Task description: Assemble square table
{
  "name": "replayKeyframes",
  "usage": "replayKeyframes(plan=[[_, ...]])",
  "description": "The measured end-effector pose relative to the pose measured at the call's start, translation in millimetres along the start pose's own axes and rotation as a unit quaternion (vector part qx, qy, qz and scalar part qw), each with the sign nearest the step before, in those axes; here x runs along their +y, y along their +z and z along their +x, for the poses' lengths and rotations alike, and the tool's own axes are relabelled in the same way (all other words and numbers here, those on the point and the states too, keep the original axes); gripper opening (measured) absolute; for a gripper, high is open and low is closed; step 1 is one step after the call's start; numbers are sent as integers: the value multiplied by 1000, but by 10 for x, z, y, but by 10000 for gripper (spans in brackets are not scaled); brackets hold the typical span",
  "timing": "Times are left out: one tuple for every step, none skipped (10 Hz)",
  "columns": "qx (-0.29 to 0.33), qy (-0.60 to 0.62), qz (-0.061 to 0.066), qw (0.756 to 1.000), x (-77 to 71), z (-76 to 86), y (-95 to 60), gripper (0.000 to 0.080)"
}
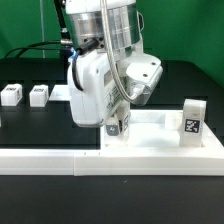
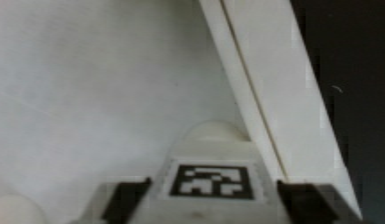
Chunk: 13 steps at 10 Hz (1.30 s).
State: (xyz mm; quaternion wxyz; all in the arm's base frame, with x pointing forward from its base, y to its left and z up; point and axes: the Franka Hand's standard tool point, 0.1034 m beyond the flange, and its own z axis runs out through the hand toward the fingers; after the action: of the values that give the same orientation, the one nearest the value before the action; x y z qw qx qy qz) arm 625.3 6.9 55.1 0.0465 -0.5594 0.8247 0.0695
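Square table, in loose parts. Its top (image 1: 162,136) (image 2: 82,100) is a large white square slab lying flat on the black surface (image 1: 40,195). In the exterior view, the top's front and right edges lie against a long white L-shaped rail (image 1: 60,160) (image 2: 281,100).

In the wrist view we look down past the claw (image 2: 210,205). Its two dark fingers (image 2: 118,203) are closed on a small white leg (image 2: 210,178), one finger on each side. The leg's black-and-white tag faces the camera, and its rounded end points away from the claw. Beyond the leg we see the top's plain white face, with the rail running just beside it. Dark surface shows on the rail's far side.

In the exterior view, the claw (image 1: 118,130) hangs low over the top's near left part, close to the rail. We cannot tell whether the held leg touches the top.

A second leg (image 1: 193,118) stands upright at the exterior view's right, with a large tag on its front. It is near the rail's corner, and we cannot tell whether it rests on the top or just beside it.

Two more legs (image 1: 12,96) (image 1: 38,95) sit on the surface at the exterior view's left, near each other and well apart from the top.

The white arm (image 1: 100,60) fills the middle of the exterior view and hides part of the top. Behind it we see a green backdrop (image 1: 190,30).
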Motion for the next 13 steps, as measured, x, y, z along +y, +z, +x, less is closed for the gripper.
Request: replayKeyframes(plan=[[1, -24, 1, 1000, -3, -10, -9, 486], [5, -90, 3, 996, -6, -64, -66, 486], [6, -178, 11, 984, 32, -107, -139, 615], [9, -257, 23, 966, 125, -112, -157, 639], [9, -253, 18, 967, 138, -78, -132, 646], [12, -295, 18, 955, 117, -68, -128, 646], [12, -327, 18, 945, 117, -65, -127, 646], [23, -389, 21, 921, 92, -47, -134, 649], [52, -502, 32, 863, 20, -18, -155, 649], [64, -576, 33, 815, -12, -24, -163, 649], [66, -632, 28, 772, -1, -51, -154, 649], [69, -676, 21, 733, 32, -53, -116, 649], [70, -698, 17, 712, 59, -26, -86, 649]])
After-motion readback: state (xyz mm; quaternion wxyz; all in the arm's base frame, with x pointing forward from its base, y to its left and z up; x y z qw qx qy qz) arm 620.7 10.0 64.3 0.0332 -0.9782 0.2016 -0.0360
